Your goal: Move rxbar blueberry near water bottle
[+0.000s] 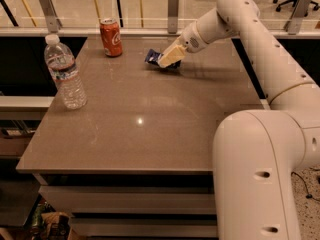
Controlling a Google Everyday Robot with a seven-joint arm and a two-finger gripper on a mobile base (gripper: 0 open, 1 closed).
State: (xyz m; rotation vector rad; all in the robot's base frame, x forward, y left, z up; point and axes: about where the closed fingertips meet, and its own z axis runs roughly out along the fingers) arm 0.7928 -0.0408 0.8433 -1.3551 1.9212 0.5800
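The rxbar blueberry (152,57), a small dark blue shiny wrapper, is at the far middle of the table, right of the red can. My gripper (168,59) reaches in from the right and its cream fingers (170,55) are shut on the bar's middle, low over the tabletop. The bar's left end sticks out past the fingers; its right end shows too, beyond them. The water bottle (64,72), clear and ribbed with a white cap, stands upright near the table's left edge, well to the left of the gripper and nearer the front.
A red soda can (110,37) stands upright at the far edge, between the bottle and the bar. The brown table (150,134) ends at a railing behind. My white arm (260,44) crosses the table's right side.
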